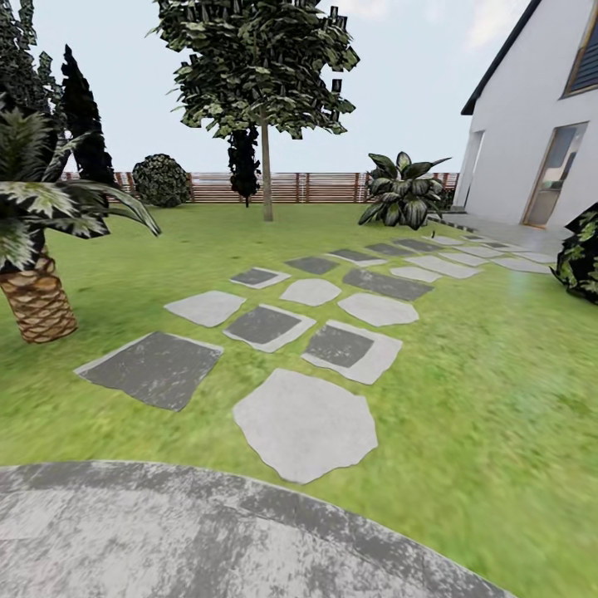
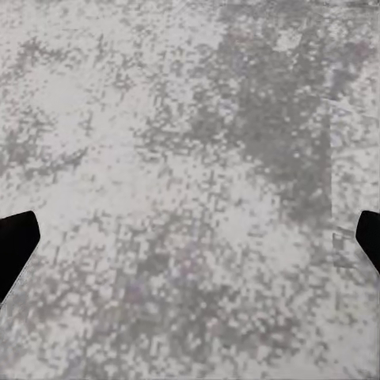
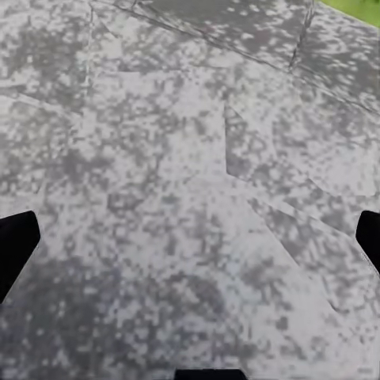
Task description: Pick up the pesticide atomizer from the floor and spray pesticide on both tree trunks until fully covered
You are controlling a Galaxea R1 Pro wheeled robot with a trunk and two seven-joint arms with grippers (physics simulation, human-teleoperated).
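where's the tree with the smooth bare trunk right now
In the head view, the tree stands far across the lawn, left of centre, just before the wooden fence, between a round bush and a broad-leaved plant.

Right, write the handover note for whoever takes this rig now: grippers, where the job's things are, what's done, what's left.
Left gripper: open, empty, over grey paving.
Right gripper: open, empty, over grey paving, a sliver of grass at one corner.
Robot stands on a round paved patch at the edge of the lawn. Stepping slabs lead toward the house.
One leafy tree with a thin bare trunk stands far ahead by the fence; a scaly palm is near left, not a target.
Atomizer: not yet found.
Done: nothing visible. Left: find and pick up the atomizer, spray both trunks.
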